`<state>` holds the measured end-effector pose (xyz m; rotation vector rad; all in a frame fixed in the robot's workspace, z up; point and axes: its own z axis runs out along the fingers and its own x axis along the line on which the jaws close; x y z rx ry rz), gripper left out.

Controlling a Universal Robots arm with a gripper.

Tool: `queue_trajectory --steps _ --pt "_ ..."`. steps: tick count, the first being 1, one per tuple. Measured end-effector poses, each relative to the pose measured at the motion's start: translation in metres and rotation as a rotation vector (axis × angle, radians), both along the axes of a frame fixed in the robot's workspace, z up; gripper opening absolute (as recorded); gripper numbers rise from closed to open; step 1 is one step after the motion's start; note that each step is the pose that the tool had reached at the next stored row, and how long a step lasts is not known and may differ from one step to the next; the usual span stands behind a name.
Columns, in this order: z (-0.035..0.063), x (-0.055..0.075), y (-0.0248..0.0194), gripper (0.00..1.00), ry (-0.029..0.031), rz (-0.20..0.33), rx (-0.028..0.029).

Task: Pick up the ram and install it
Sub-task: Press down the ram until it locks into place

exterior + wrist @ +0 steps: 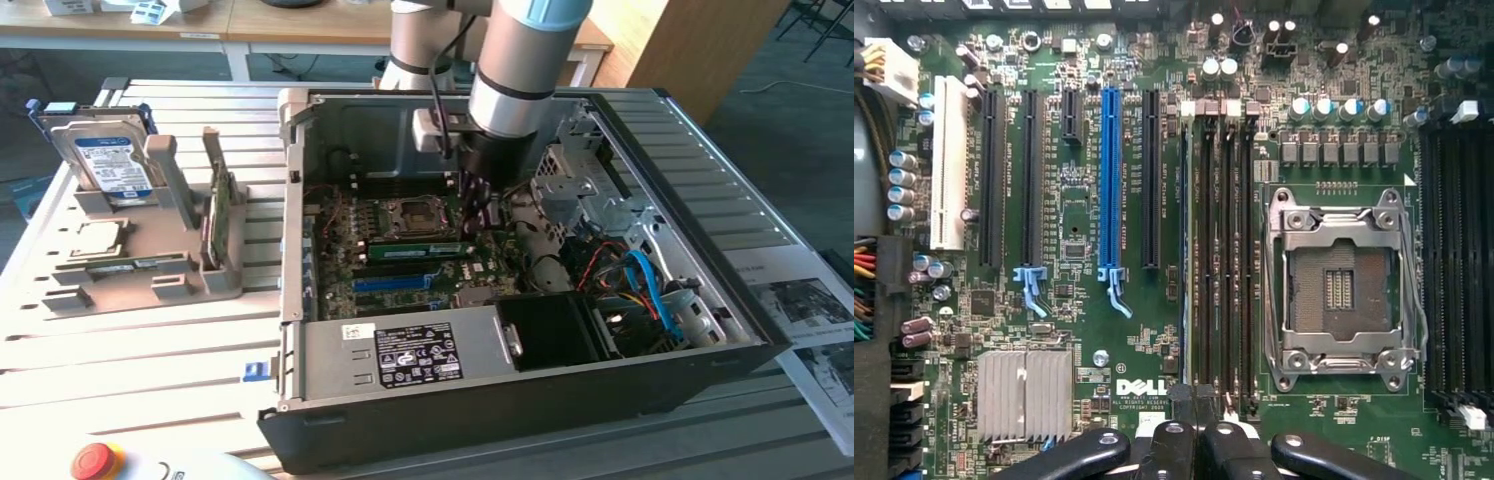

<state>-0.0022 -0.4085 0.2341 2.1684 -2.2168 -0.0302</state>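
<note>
While closed over motherboard slots [1219, 250], claw [1194, 410]; exterior view's ram [414, 249] upright there.

Robotics lab bench: computer-assembly station

Slatted metal table [134, 350] carrying an open desktop computer case [441, 430] with a Dell-marked motherboard [1084, 215] exposed; a robot arm [521, 70] reaching down into it; a grey parts fixture [67, 295] beside the case, holding a hard drive [110, 165] upright; a red emergency-stop button [96, 459] at the table's near edge; printed sheets [807, 300] lying at the exterior view's right — wooden desks [307, 25] and a grey-blue floor [774, 120] behind.
</note>
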Motion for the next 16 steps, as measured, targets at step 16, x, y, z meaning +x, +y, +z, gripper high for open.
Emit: queue_trajectory --steps 16 --pt "0.0016 -0.0089 0.0028 0.11 0.0033 0.0 -0.0005"
